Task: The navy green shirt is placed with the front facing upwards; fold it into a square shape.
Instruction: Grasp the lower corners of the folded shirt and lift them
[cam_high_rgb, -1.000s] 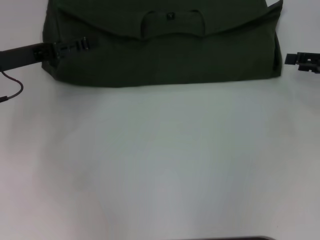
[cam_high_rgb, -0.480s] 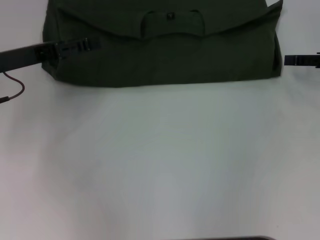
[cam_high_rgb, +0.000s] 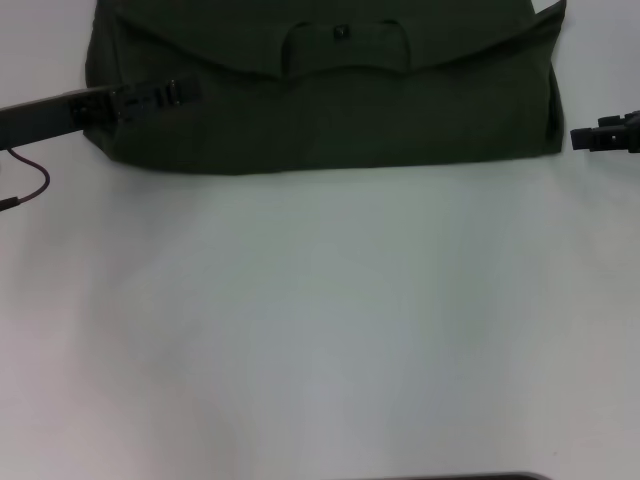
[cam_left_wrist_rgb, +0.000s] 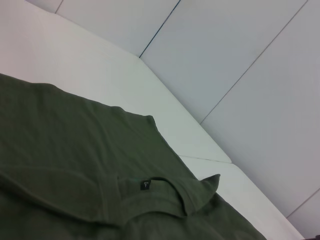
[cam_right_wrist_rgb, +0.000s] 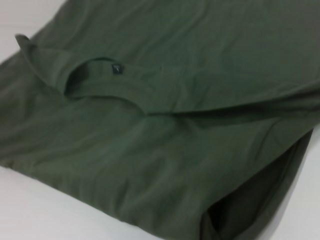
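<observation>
Shirt (cam_high_rgb: 330, 100), already folded into a wide band at the frame's top, awaits sideways folds; left gripper (cam_high_rgb: 165, 93) lies over its left edge, right gripper (cam_high_rgb: 600, 137) just beside its right edge, its jaws not closed, and whether the left one's jaws are closed cannot be told.

A plain white surface (cam_high_rgb: 320, 320) fills the head view, a dark strip (cam_high_rgb: 455, 476) lies along its near edge, and pale panels (cam_left_wrist_rgb: 240, 65) divided by thin dark seams rise beyond its far edge in the left wrist view.

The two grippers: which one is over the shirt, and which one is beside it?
The left gripper reaches over the navy green shirt at its left edge. The right gripper is off the cloth, over the white table.
</observation>
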